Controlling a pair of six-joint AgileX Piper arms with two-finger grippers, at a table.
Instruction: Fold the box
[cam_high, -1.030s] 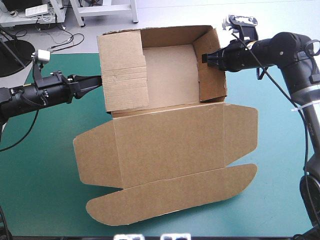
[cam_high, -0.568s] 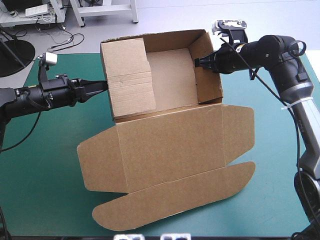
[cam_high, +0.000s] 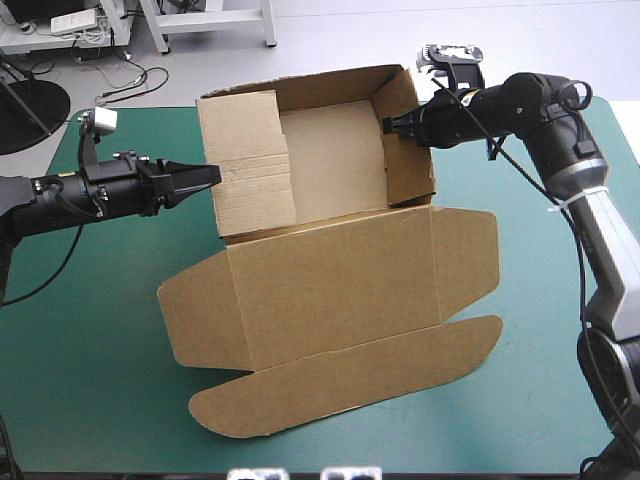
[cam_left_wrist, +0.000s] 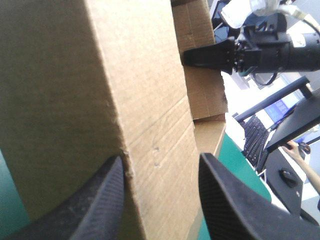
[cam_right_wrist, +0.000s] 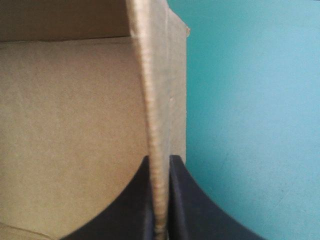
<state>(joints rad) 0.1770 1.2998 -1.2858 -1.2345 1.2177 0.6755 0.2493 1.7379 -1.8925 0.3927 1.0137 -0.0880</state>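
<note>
One box (cam_high: 330, 270) wall pinched in right claw (cam_high: 391, 127); another, within parted left claw (cam_high: 210, 177)

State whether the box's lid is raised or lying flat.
Lying flat: the lid spreads across the teal-green cover, nearer than the box's raised walls.

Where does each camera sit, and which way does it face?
High view: above and behind the robot, facing forward and down on the box; both arms show, left gripper and right gripper at its raised walls.
Left wrist view: above the left wrist, facing along its open fingers at one wall.
Right wrist view: above the right wrist, facing along the wall edge its fingers clamp.
Shared: high and left wrist views both show the right gripper.
</note>
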